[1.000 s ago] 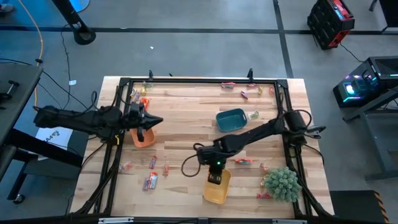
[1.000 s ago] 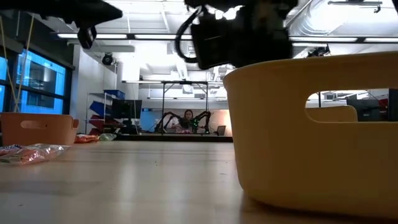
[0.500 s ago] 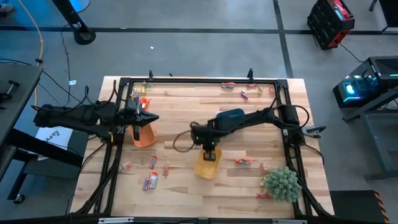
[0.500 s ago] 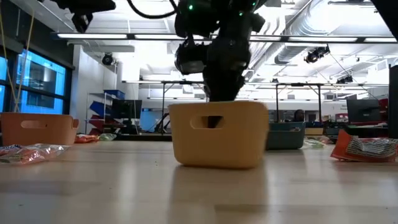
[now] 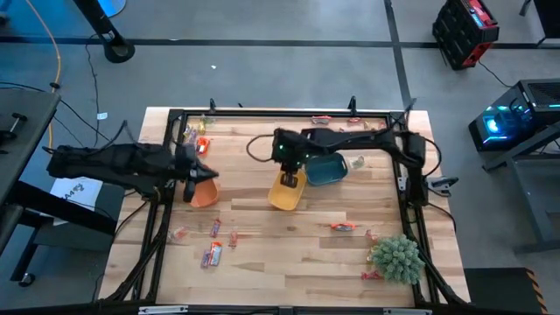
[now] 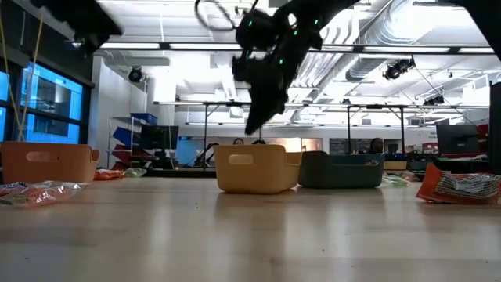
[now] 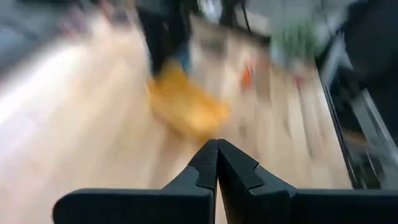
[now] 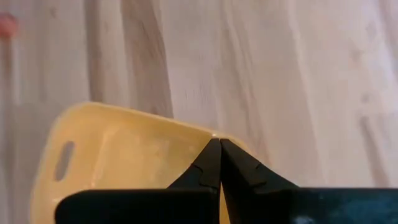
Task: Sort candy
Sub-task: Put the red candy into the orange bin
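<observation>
Right gripper (image 5: 288,179) pinched shut above the yellow bin's (image 5: 285,194) rim at mid-table.

Its fingers (image 8: 214,163) met tip to tip over that rim, the yellow bin sitting just beside the blue bin (image 5: 325,169). The left gripper (image 5: 208,174) moved fast with fingers closed over the orange bin (image 5: 203,194), gripping nothing as far as the blurred wrist view told. Candy (image 5: 213,255) lay scattered: some near the front-left, some (image 5: 341,227) toward the plant (image 5: 396,257), more (image 5: 343,132) along the far edge.

Overhead plus table-level views share yellow bin (image 5: 287,190)
</observation>
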Robot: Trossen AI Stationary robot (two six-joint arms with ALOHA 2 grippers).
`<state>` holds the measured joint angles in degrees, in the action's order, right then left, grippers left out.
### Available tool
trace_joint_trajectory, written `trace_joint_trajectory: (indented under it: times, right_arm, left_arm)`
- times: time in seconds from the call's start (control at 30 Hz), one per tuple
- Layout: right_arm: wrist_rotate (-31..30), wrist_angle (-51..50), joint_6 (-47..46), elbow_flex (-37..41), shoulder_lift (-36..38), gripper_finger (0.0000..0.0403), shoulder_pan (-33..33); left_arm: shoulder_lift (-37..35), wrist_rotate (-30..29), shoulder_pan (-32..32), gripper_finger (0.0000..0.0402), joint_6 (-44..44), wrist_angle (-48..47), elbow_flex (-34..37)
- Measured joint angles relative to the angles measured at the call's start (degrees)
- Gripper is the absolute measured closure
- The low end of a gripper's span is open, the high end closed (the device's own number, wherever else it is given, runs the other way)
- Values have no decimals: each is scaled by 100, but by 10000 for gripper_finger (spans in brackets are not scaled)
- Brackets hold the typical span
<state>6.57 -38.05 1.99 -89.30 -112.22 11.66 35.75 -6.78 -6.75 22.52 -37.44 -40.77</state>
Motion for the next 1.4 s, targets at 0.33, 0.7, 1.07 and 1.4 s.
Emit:
trace_joint_trajectory:
  times: [0.33,0.7,1.07,1.4]
  right_arm:
    - [-47,-392,-46,0,1106,403,-78]
    - [-512,-1100,-35,2,1531,403,-185]
    - [-536,-1165,183,7,1514,403,-142]
    - [-536,-1243,274,7,1514,403,-142]
  left_arm:
    - [1420,1077,-2051,400,2400,-484,516]
    - [2452,-139,-3315,315,6263,107,998]
    - [3888,-149,-2992,230,7343,579,997]
    - [4495,-230,-2792,258,7310,394,796]
